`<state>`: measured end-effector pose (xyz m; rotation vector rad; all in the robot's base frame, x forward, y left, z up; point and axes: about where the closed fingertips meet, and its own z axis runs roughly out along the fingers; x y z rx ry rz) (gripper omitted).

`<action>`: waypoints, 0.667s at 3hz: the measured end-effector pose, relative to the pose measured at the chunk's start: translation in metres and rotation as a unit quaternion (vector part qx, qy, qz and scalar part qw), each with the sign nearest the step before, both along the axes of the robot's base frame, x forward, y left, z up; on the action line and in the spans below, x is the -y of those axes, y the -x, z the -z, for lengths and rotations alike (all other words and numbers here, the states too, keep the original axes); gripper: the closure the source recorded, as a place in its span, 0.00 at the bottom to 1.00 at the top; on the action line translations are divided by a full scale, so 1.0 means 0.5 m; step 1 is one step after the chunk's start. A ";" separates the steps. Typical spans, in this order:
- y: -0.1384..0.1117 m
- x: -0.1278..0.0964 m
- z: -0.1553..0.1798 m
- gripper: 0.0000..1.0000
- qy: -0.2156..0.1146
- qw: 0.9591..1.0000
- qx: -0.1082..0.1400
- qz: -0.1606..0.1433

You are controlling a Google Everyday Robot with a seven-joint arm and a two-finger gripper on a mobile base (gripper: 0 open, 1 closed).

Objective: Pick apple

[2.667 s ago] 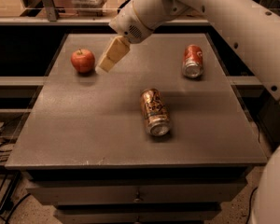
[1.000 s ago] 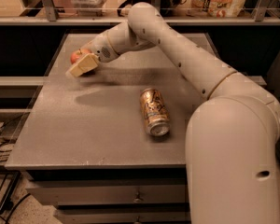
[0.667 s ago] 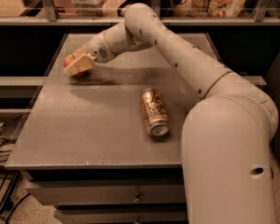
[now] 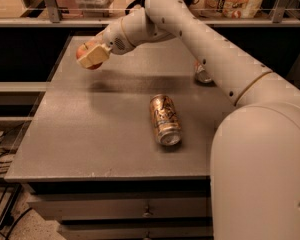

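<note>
The apple (image 4: 83, 51) is small, round and red with an orange blush. It sits between the cream fingers (image 4: 96, 54) of my gripper (image 4: 90, 56), which is shut on it. The gripper holds the apple above the far left part of the grey table (image 4: 100, 129), clear of the surface, with a shadow on the table below and to the right of it. The fingers hide most of the apple's right side.
A gold-brown soda can (image 4: 165, 119) lies on its side at the table's middle. Another can (image 4: 202, 73) lies at the far right, mostly hidden behind my arm. A shelf rail with boxes runs along the back. Drawers sit under the table's front edge.
My gripper reached the apple at the far left, closed on it and has lifted it off the table. The cans have not moved.
</note>
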<state>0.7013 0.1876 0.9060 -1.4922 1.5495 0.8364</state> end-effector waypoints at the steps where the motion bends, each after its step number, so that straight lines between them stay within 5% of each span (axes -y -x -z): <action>1: -0.002 0.085 -0.146 1.00 0.004 0.997 0.080 0.023; 2: -0.002 0.085 -0.146 1.00 0.004 0.997 0.080 0.022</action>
